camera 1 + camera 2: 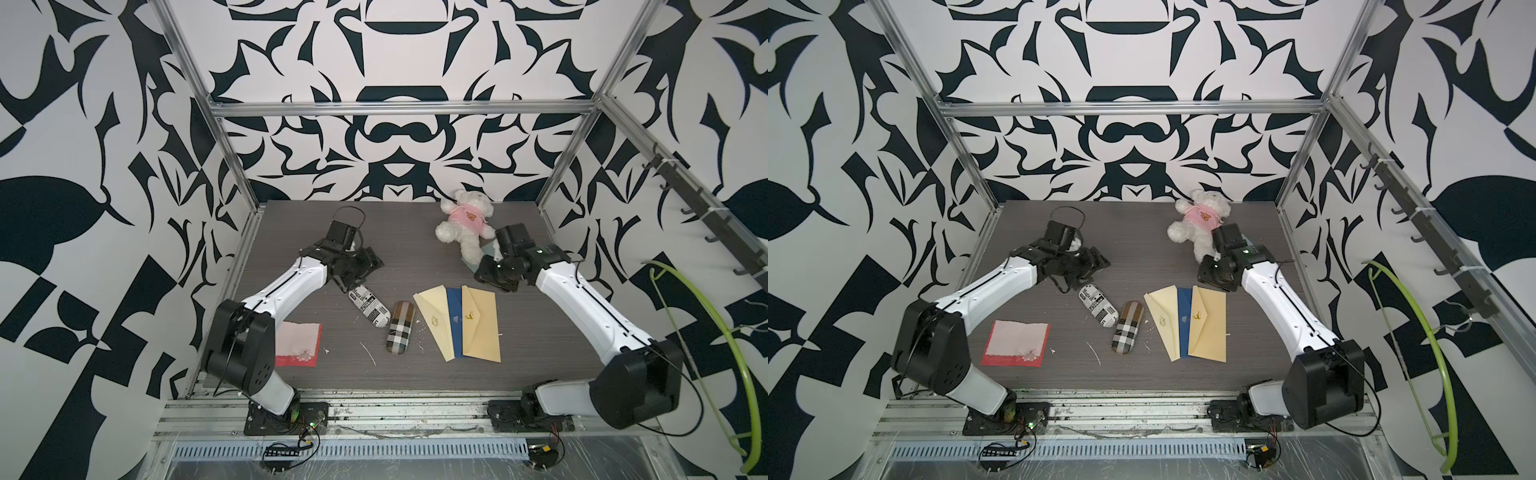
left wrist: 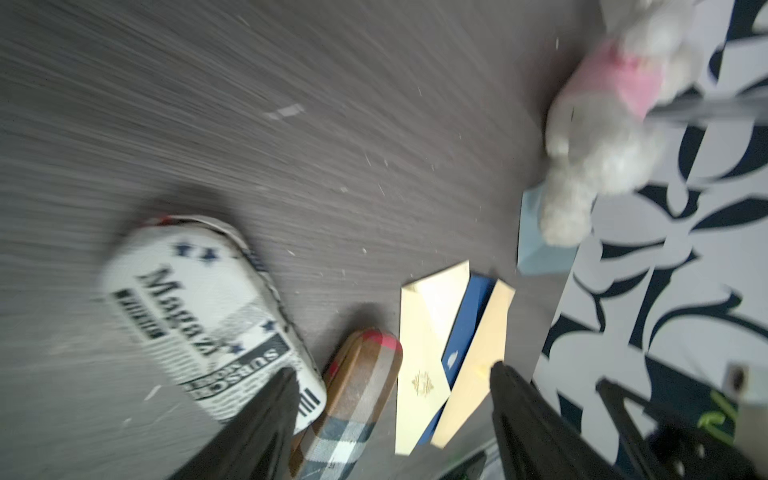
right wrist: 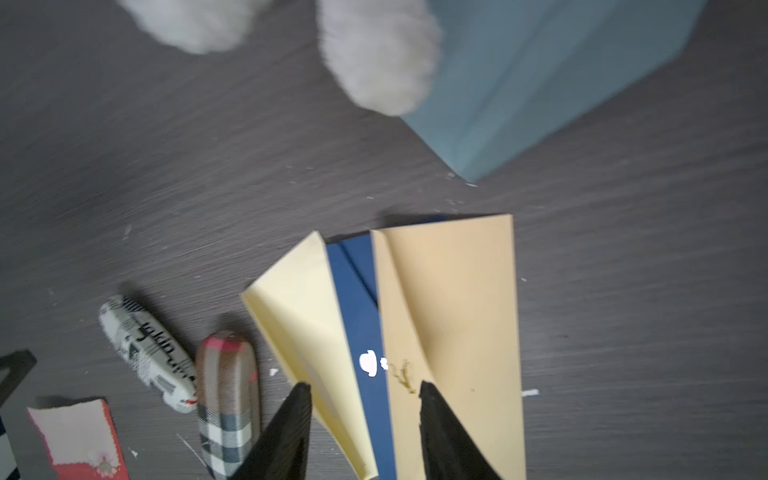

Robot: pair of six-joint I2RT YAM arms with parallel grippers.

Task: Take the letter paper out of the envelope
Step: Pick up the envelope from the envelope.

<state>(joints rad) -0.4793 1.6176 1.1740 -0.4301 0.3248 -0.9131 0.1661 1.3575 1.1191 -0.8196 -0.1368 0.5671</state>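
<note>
Three envelopes lie fanned on the table right of centre: a pale yellow envelope (image 1: 434, 324) (image 3: 307, 316), a blue envelope (image 1: 456, 320) (image 3: 361, 299) and a tan envelope (image 1: 482, 328) (image 3: 457, 311), all with flaps down. No letter paper shows at any of them. My right gripper (image 1: 486, 276) (image 3: 365, 385) hovers just behind their far ends, open, with nothing between its fingers. My left gripper (image 1: 372, 261) (image 2: 395, 370) is open and empty at the back left, pointing towards the envelopes. A light blue folded paper (image 3: 540, 75) lies under the teddy's leg; whether it is a letter I cannot tell.
A white teddy bear (image 1: 465, 224) in a pink shirt lies at the back right, close to the right wrist. A newsprint case (image 1: 368, 305) and a plaid case (image 1: 401, 328) lie left of the envelopes. A red-edged cloth (image 1: 297, 345) lies front left.
</note>
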